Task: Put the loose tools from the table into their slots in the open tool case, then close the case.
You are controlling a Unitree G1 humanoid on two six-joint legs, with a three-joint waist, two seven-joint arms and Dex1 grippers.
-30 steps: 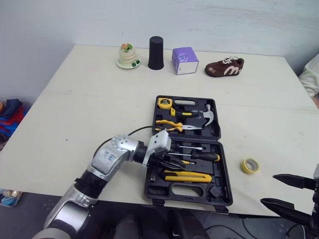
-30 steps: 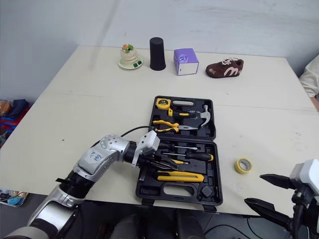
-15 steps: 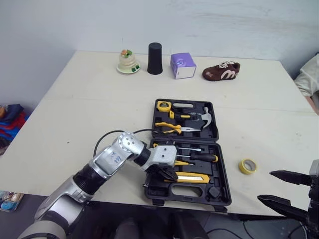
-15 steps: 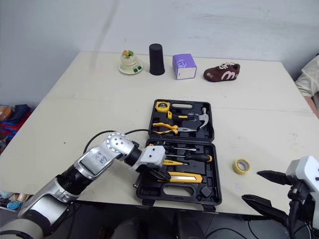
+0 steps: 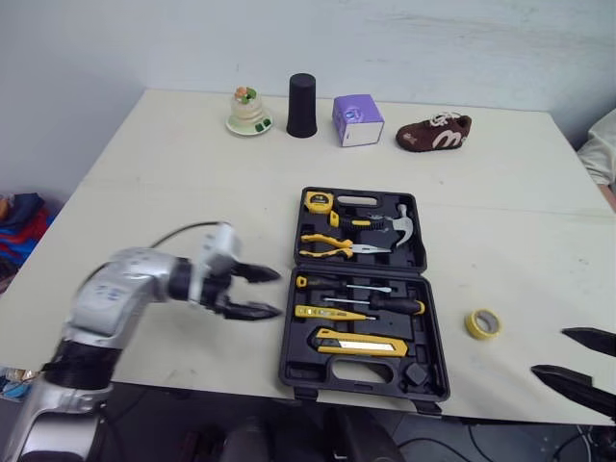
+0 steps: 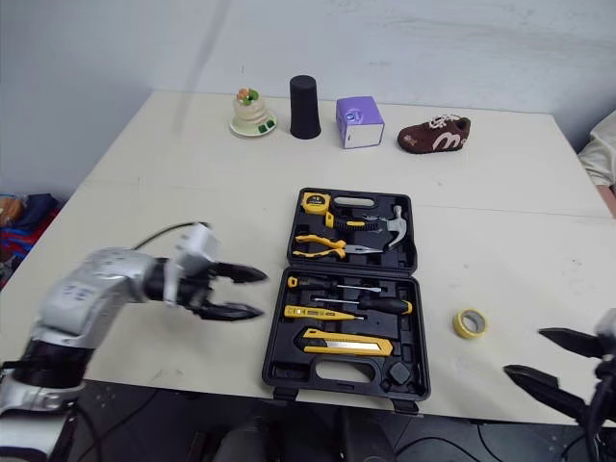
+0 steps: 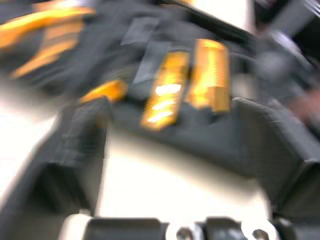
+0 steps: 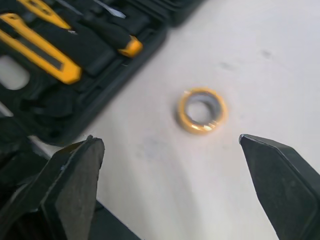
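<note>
The black tool case lies open in the middle of the table. Its far half holds a tape measure, pliers and a hammer. Its near half holds screwdrivers and a yellow utility knife. My left gripper hovers open and empty just left of the case, fingers pointing at it. A yellow tape roll lies loose on the table right of the case. My right gripper is open near the table's front right edge, with the tape roll ahead of its fingers.
Along the far edge stand a small cake figure, a black cup, a purple box and a brown shoe. A pale sleeve shows at the right edge.
My left gripper was shut inside the case's near half. It has pulled out to the left and opened. A yellow screwdriver now lies in the case where it was.
</note>
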